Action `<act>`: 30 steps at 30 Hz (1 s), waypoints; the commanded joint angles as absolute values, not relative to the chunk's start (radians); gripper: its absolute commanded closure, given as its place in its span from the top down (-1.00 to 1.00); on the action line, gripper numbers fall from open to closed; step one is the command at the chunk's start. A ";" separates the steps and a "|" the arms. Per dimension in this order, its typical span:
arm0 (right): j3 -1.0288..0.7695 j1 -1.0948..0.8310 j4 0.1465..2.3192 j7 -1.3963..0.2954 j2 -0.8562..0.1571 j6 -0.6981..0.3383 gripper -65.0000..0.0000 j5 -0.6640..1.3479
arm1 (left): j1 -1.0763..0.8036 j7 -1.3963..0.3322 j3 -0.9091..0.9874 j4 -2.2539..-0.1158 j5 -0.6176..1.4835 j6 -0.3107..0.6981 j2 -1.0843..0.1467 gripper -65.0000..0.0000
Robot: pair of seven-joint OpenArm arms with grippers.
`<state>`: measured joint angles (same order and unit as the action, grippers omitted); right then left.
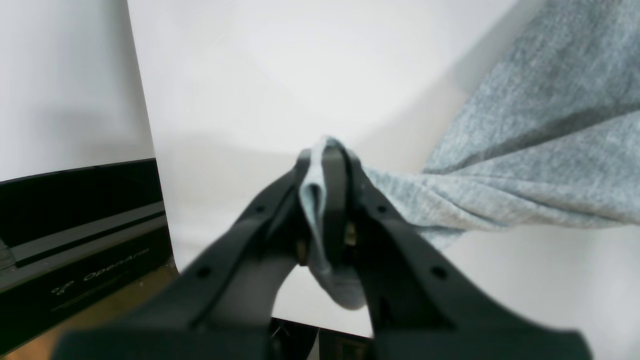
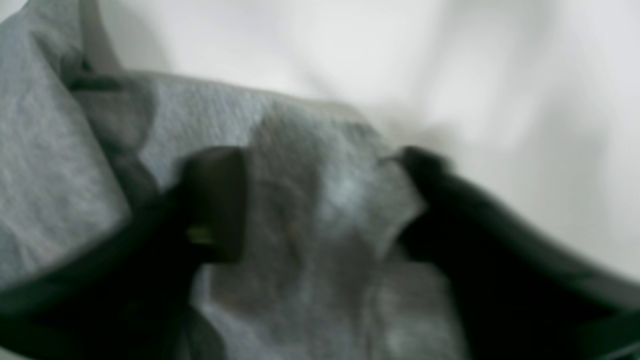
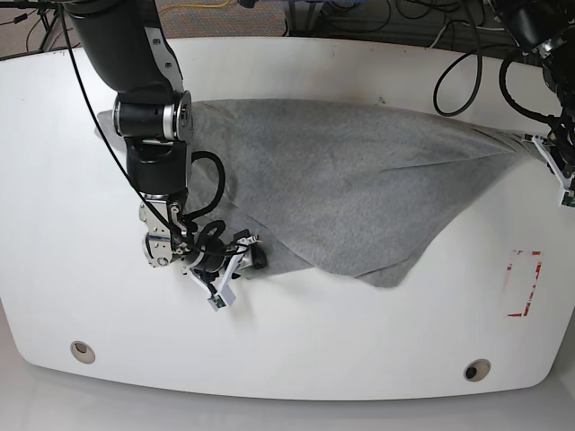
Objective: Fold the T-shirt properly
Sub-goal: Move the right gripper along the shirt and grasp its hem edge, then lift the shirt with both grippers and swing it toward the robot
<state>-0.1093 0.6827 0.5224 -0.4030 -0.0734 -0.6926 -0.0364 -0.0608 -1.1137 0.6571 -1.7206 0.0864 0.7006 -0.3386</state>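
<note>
The heather-grey T-shirt (image 3: 359,180) lies spread across the middle of the white table (image 3: 359,341). One end is pulled out to the right edge. There my left gripper (image 3: 544,148) is shut on a bunched corner. In the left wrist view that gripper (image 1: 327,150) pinches the cloth, and the T-shirt (image 1: 540,150) stretches taut to the right above the table. My right gripper (image 3: 252,256) sits at the shirt's lower left edge. The right wrist view is blurred. It shows this gripper (image 2: 320,195) with jaws apart and a fold of the T-shirt (image 2: 310,150) between them.
A black arm base (image 1: 75,250) marked OpenArm stands off the table's edge in the left wrist view. A red rectangle mark (image 3: 524,283) is on the table at the right. Two round holes (image 3: 83,351) (image 3: 477,369) sit near the front edge. Cables (image 3: 467,72) trail at the back right.
</note>
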 commanded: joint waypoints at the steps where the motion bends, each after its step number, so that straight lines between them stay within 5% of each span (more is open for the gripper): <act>1: -0.108 0.713 0.536 -0.400 -0.087 -0.698 -0.54 -0.025 | -0.048 -1.106 0.662 -1.735 0.087 0.698 -0.358 -1.00; 4: -0.108 0.714 0.541 -0.406 -0.090 -0.698 -1.00 -0.025 | -0.047 -1.104 0.661 -1.735 0.087 0.698 -0.358 -1.00; 16: -0.110 0.633 0.932 -0.615 -0.136 -0.698 -1.00 -0.024 | -0.041 -0.970 0.616 -1.739 0.088 0.698 -0.354 -1.00; 30: -0.105 0.716 1.228 -0.823 -0.200 -0.698 -1.00 -0.024 | 0.208 -0.923 0.615 -1.736 0.085 0.698 -0.302 -1.00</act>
<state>-0.1020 0.6445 1.1927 -0.8295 -0.1837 -0.7071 -0.0219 0.1532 -0.9440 0.6125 -1.7206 0.0864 0.7074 -0.2893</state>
